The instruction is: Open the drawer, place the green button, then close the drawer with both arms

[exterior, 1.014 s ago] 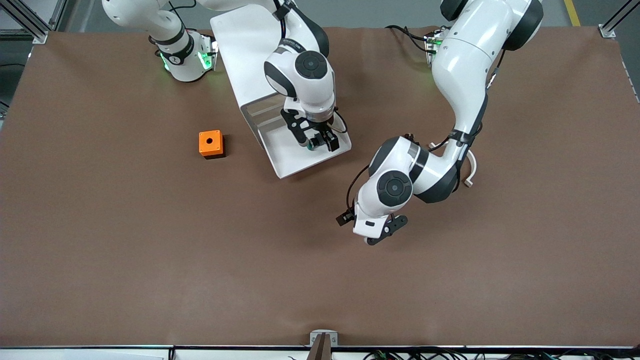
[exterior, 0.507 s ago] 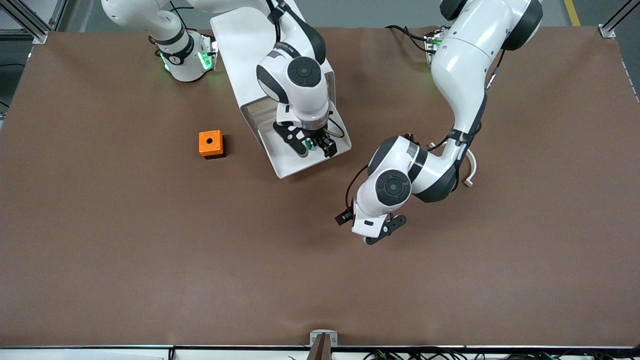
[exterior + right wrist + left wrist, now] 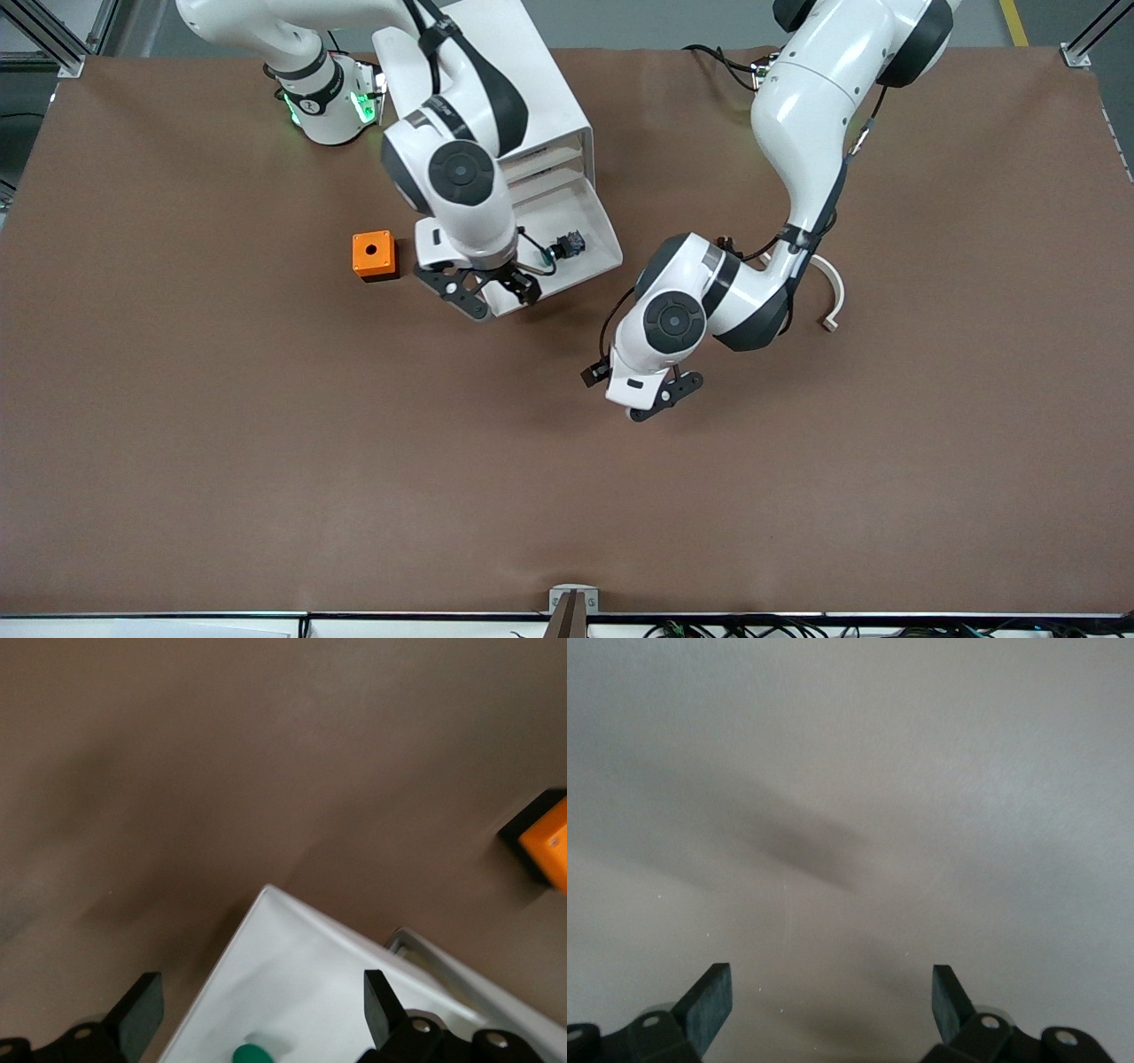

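The right gripper (image 3: 485, 291), fingers apart and empty, has pulled back to the drawer's (image 3: 592, 232) front corner, leaving the button (image 3: 567, 245) lying inside (placing looks done). The left gripper (image 3: 660, 397), fingers apart, hangs near the drawer, so closing remains.

Front view: set high across the table (image 3: 177, 443), facing the arm bases along the top, taking in the whole brown surface. Left wrist view: aimed straight down past the open left gripper (image 3: 831, 1010), close above bare table only. Right wrist view: also pointed down, close over the drawer (image 3: 292, 992) corner, past the open right gripper (image 3: 264, 1014). Shared with the front view: drawer (image 3: 567, 266), green button (image 3: 254, 1053) (image 3: 567, 245), orange box (image 3: 547, 840) (image 3: 373, 253).
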`<state>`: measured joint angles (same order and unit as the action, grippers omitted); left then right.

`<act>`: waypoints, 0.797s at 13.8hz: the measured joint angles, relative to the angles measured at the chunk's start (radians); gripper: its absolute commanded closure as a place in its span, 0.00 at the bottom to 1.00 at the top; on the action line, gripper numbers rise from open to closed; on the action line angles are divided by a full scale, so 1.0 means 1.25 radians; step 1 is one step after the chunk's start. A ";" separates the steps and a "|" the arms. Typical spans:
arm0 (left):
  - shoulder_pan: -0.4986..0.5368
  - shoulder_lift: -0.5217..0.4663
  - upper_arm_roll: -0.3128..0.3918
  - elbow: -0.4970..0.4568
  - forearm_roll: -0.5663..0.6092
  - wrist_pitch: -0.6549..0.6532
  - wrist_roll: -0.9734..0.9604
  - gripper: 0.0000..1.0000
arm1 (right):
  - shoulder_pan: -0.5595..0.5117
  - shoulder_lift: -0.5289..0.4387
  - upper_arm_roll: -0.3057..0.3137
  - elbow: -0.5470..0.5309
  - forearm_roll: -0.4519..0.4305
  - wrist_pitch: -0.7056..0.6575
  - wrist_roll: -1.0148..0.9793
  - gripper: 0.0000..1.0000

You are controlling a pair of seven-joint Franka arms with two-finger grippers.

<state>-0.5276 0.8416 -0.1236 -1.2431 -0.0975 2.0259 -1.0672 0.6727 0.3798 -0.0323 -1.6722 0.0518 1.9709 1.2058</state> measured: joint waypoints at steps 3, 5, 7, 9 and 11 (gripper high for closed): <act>-0.021 0.000 0.000 -0.016 0.000 0.000 0.000 0.01 | -0.071 -0.041 -0.001 0.001 -0.001 -0.074 -0.142 0.00; -0.043 0.000 0.000 -0.021 0.000 0.000 -0.010 0.01 | -0.128 -0.073 -0.002 0.001 -0.001 -0.124 -0.254 0.00; -0.068 0.000 -0.001 -0.022 0.000 0.000 -0.029 0.01 | -0.190 -0.104 -0.003 0.001 -0.002 -0.167 -0.371 0.00; -0.095 0.000 -0.001 -0.022 0.000 0.000 -0.048 0.01 | -0.252 -0.133 -0.003 0.001 -0.002 -0.203 -0.481 0.00; -0.121 0.000 -0.001 -0.023 0.000 0.000 -0.063 0.01 | -0.307 -0.160 -0.003 0.001 -0.002 -0.235 -0.581 0.00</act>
<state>-0.6784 0.8413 -0.1246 -1.2717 -0.0975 2.0258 -1.1462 0.2891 0.1799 -0.0366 -1.6705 0.0491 1.6768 0.4795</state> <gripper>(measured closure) 0.004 0.000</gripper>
